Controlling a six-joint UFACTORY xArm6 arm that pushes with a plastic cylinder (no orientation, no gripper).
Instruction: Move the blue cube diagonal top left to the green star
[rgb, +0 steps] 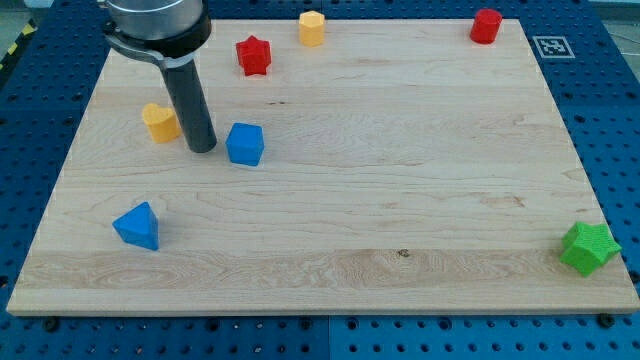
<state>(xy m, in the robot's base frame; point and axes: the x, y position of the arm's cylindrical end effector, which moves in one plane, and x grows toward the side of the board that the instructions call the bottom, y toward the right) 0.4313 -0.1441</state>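
I am at the start of the push, by my reckoning: my tip (202, 148) stands on the counter (330, 215) just beside the blue cube (245, 144), on its left side, with a narrow gap showing between them, so I judge no contact yet. I carry no pincer at all, only this rod, so nothing of mine is apart, together or clamped on anything.

The cube sits in the counter's upper left part, and the green star (588, 248) lies well apart from it, close to the bottom right corner. The cube has nearly the whole counter to cross. The next move calls for a long shove toward the right and the bottom edge, stopping short so the cube ends up above and to the left of the star. Since I am at the cube's left, I would shift a little toward its upper left face first, so the push runs diagonally rather than straight across.

Counting left to right:
- One blue pyramid (137, 226), near the bottom left corner.
- Two yellow blocks: one (160, 122) just left of my rod, one (312, 28) at the top edge.
- One blue cube.
- One red star (253, 55), toward the top edge.
- One red block (486, 26), near the top right corner.
- One green star.
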